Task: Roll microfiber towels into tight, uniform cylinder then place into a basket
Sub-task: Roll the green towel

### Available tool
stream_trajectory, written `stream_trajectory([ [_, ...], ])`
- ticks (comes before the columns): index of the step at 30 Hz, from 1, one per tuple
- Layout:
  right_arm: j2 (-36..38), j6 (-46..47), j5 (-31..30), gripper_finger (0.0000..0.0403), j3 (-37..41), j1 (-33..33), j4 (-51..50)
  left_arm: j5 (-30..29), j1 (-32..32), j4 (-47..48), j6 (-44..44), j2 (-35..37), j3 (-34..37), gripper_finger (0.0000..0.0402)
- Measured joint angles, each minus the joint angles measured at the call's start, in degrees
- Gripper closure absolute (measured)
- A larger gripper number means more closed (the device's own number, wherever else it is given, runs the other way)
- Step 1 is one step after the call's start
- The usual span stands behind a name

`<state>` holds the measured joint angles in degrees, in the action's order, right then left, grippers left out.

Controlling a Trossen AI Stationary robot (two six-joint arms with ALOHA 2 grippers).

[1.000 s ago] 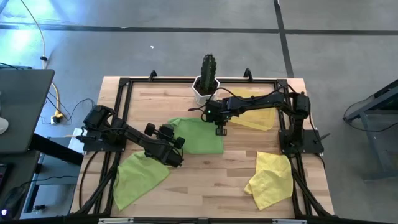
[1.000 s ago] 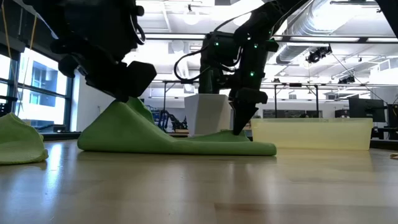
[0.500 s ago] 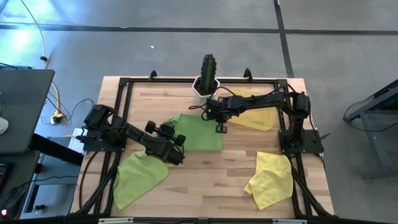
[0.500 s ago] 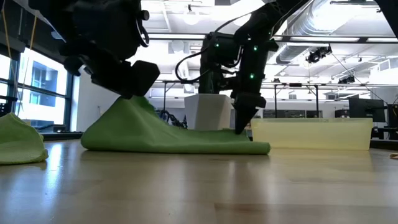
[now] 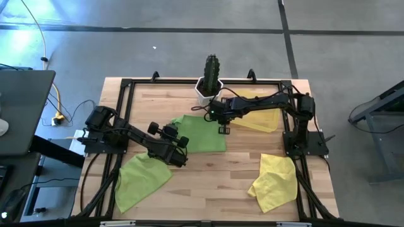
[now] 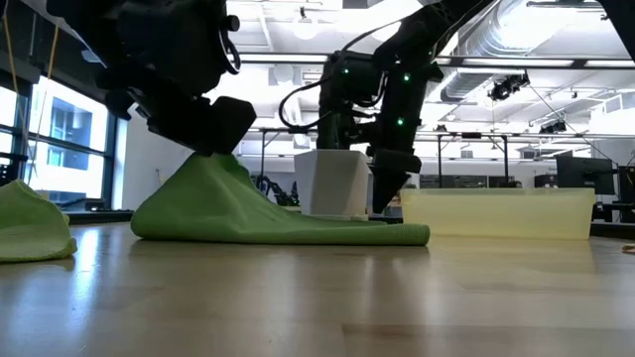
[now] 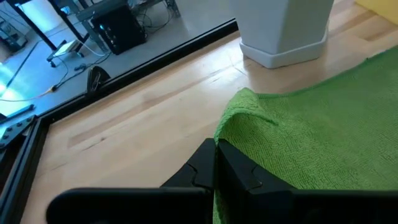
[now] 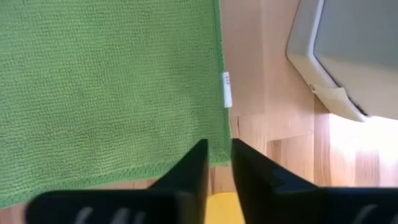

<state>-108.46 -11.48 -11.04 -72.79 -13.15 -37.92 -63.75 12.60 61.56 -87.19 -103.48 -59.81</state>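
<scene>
At the middle of the table [image 5: 208, 173] lies a green towel [image 5: 203, 135], its left corner lifted by the left gripper [image 5: 178, 147], jaws clamped on it. The right gripper [image 5: 223, 130] hovers at the towel's right corner, jaws slightly apart. The basket [image 5: 268, 120] sits near the right edge.

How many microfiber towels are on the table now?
3. One green towel lies at the centre, by the cactus pot; a second green towel is front left; the yellow towel is front right. None seems hidden.
</scene>
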Motion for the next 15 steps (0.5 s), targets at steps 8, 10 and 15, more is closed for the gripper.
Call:
stream_trajectory([
  [8, 0.23, 5.52, 3.26, 0.0270, -2.56, 0.38, -7.31, -0.47, -1.43, -0.25, 2.30, 0.00, 0.00, 0.0400],
  [10, 0.23, 5.50, 4.99, 0.0271, -2.53, 0.90, -6.05, -0.83, -1.96, -0.72, 4.95, 0.00, 0.00, 0.0400],
  [15, 0.03, 5.56, 5.64, 0.0281, -0.02, 2.66, -1.01, -0.37, -3.58, -2.78, 11.36, 0.00, 0.00, 0.0400],
])
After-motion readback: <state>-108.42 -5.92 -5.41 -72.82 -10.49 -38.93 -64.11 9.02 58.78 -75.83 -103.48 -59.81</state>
